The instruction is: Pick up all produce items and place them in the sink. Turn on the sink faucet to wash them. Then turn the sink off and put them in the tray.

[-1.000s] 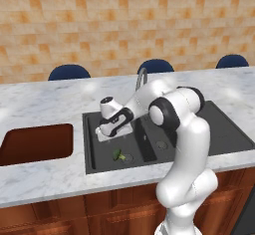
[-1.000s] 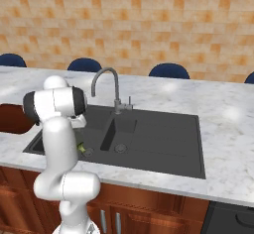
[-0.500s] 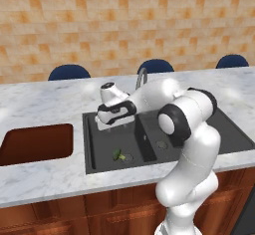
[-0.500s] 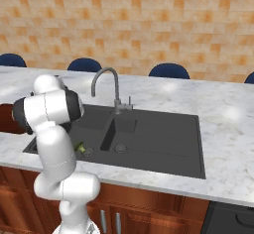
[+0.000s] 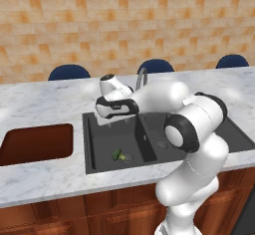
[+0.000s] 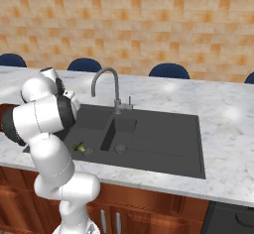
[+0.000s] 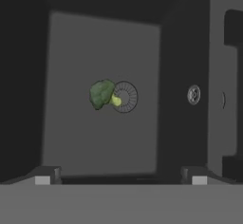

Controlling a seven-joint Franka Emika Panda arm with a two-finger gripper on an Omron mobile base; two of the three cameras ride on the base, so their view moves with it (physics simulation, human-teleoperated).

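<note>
The gripper (image 7: 120, 180) is held wide apart and empty above the left basin of the sink (image 5: 99, 124), its two finger tips (image 7: 42, 176) seen at the bottom of the hand view with the basin floor between them. Directly below, the broccoli piece (image 7: 101, 94) is seen lying on the basin floor, its pale stalk end touching the rim of the round drain (image 7: 125, 96). It is judged to be light, fairly firm in the stalk but crumbly and uneven in the green head, and apt to roll on the smooth dark floor. A hold across the green head is judged safest. The sink faucet (image 6: 106, 83) is seen rising behind the divider between the basins, and the tray (image 5: 35, 143) is set into the counter (image 5: 45, 102) to the left of the sink.
</note>
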